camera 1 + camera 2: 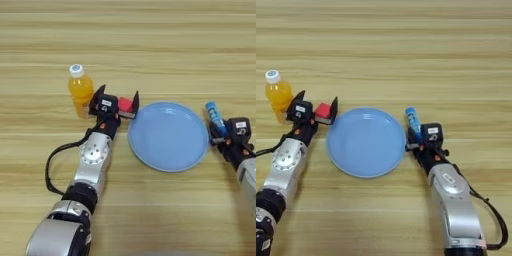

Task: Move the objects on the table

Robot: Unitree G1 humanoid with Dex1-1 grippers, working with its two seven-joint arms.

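Your left pincer (120, 103) spans the red cube (125, 105), fingers spread, not clamped. Right pincer (417, 135) grips the blue tube (413, 121) beside the plate (366, 142), likely its destination.

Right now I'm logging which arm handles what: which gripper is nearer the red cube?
Left. The left gripper has its open fingers on either side of the red cube, just left of the plate. The right gripper is across the plate, at the blue tube.
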